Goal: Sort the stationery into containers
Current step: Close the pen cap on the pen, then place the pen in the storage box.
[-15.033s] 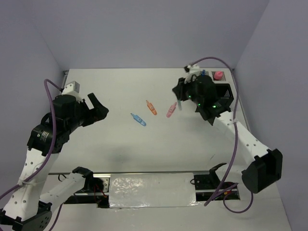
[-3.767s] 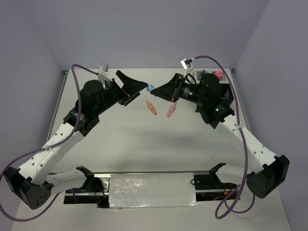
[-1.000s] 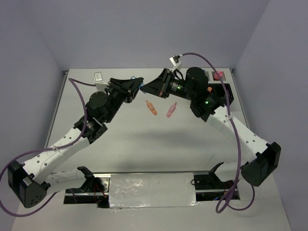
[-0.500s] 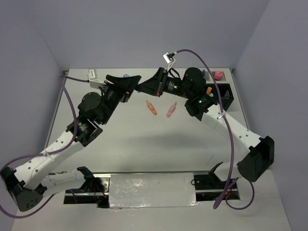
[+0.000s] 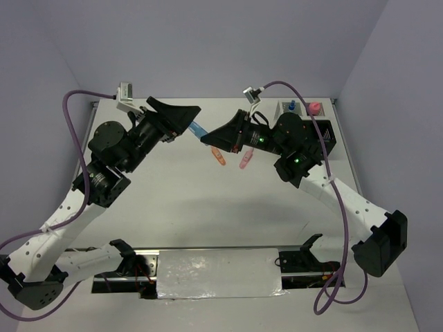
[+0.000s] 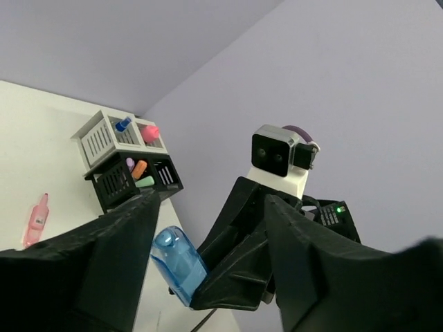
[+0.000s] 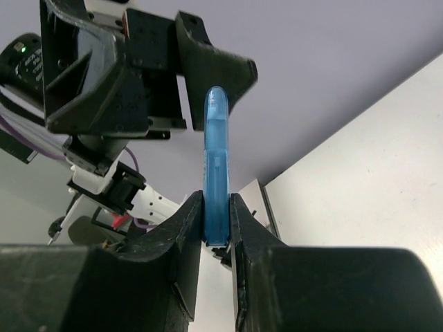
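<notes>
While my right gripper [image 7: 216,207] pinches the blue marker [image 7: 215,152] for binning, my left gripper [image 6: 211,207] gapes around it, holding nothing.

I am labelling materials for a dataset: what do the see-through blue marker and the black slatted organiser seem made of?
The see-through blue marker looks like glossy translucent plastic: light passes through its body and its rounded end shines. The black slatted organiser looks like matte plastic or coated metal; its thin even slats fit either.
</notes>
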